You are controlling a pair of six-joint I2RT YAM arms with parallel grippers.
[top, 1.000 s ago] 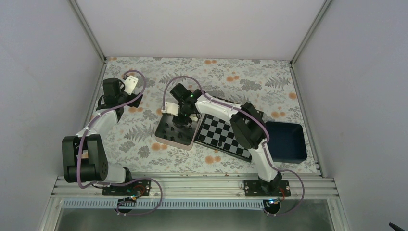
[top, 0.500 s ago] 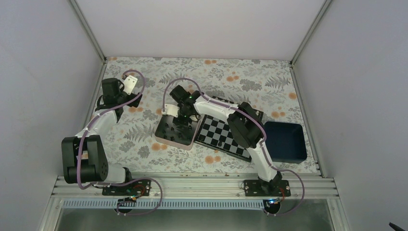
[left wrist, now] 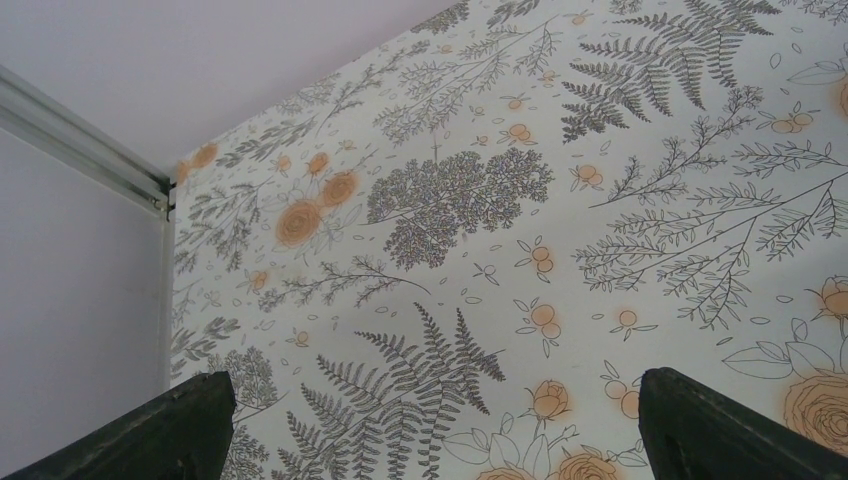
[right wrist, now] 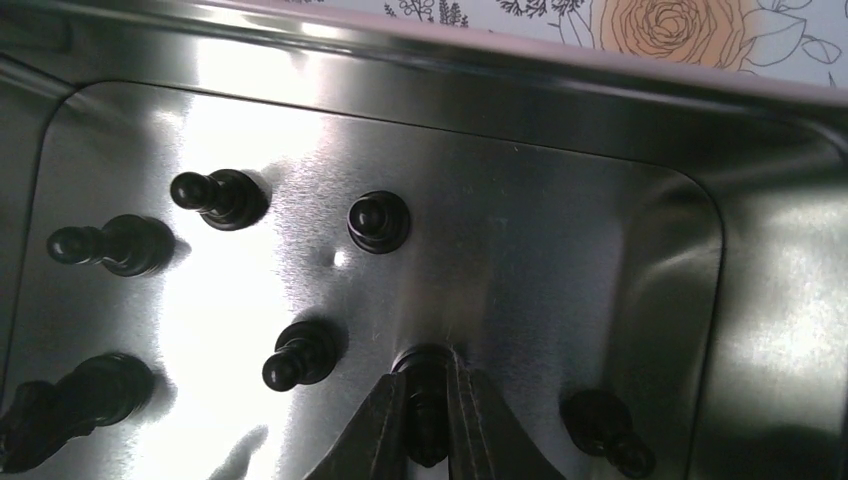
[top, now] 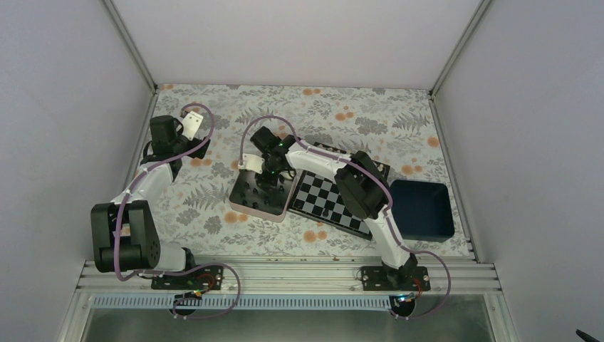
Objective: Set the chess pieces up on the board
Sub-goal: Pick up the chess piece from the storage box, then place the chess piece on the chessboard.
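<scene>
Several black chess pieces stand in a silver tin left of the checkered board. My right gripper reaches down into the tin and is shut on one black chess piece, which still stands with its base on the tin floor. Other pieces stand around it: one to the left, one to the right, more further off. In the top view the right gripper is over the tin's far side. My left gripper hangs open over bare floral cloth, holding nothing.
A dark blue tray sits right of the board. The left gripper is near the left wall at the back left corner. The tin's raised wall is beyond the held piece.
The right gripper has lowered a little into the tin and its jaws have closed on a black piece. The left arm has not moved.
</scene>
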